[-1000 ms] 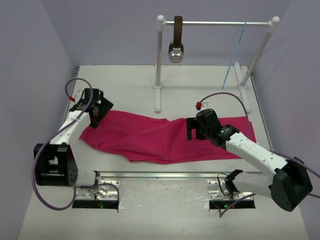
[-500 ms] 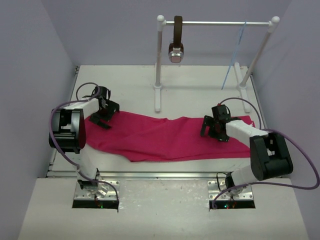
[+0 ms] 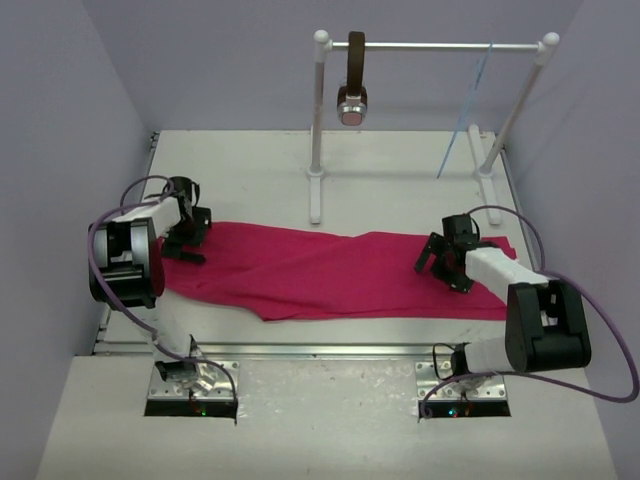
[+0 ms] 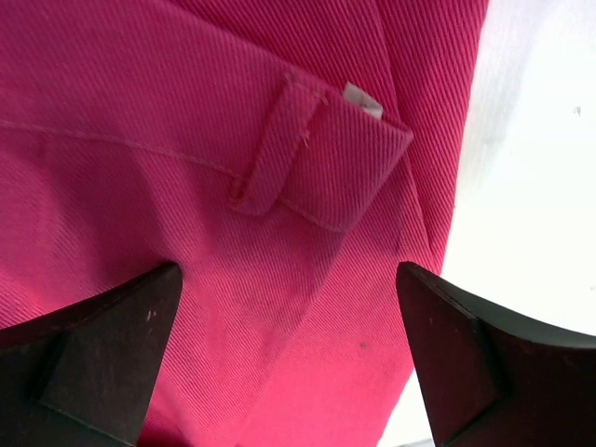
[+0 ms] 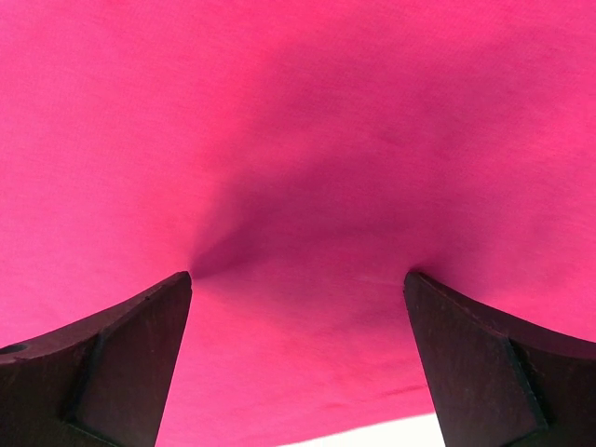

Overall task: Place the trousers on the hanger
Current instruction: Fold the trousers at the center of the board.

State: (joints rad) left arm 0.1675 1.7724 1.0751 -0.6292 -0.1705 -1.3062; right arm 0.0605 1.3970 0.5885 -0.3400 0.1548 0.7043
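The magenta-pink trousers (image 3: 330,275) lie stretched out flat across the table, from left to right. My left gripper (image 3: 186,236) is open and sits low over their left end. In the left wrist view it (image 4: 289,345) hangs over the waistband, with a belt loop (image 4: 275,154) just ahead. My right gripper (image 3: 446,262) is open over the right part of the trousers. In the right wrist view its fingertips (image 5: 177,289) press into the fabric (image 5: 298,140) and dent it. The pale blue hanger (image 3: 466,115) hangs from the rail at the back right, away from both grippers.
A white rack (image 3: 318,120) with two posts stands at the back of the table. A brown strap with a round metallic end (image 3: 352,95) hangs from its rail on the left. Grey walls close in both sides. White table (image 4: 540,186) shows beside the waistband.
The right gripper has moved outward along the trousers, toward the right end. The trousers now lie longer and flatter.
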